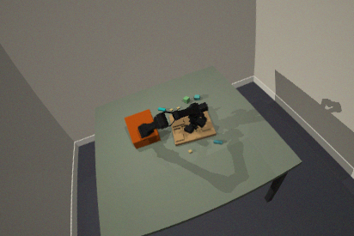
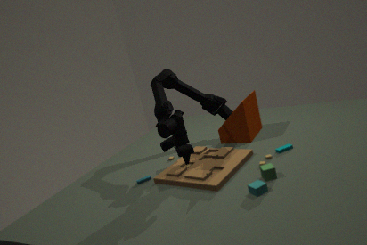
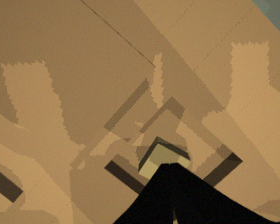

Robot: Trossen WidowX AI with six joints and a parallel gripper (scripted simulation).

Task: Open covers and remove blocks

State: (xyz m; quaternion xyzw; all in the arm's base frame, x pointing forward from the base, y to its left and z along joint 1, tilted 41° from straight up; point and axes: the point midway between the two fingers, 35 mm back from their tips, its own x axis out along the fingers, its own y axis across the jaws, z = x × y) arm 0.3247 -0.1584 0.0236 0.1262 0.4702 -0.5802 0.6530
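The wooden puzzle board [image 1: 195,139] [image 2: 187,184] lies on the table, with raised flat covers, such as one at its near edge [image 2: 197,175], and recesses. My gripper [image 2: 187,163] [image 3: 169,171] is shut, tips down at the board. A small pale yellow piece [image 3: 161,156] shows right beside the fingertips, partly hidden by them; I cannot tell whether it is a knob or a block. Off the board lie a green cube [image 1: 186,99] [image 2: 268,172], a teal cube [image 1: 197,97] [image 2: 257,187], a cyan bar [image 1: 161,109] [image 2: 284,148] and a teal bar [image 1: 217,142] [image 2: 143,179].
An orange wedge-shaped block [image 2: 245,122] stands at the arm's base beside the board. Small yellow pieces lie on the table, one [image 1: 190,151] [image 2: 171,158] on one side of the board and two on the other. The arm hides part of the board in the top view.
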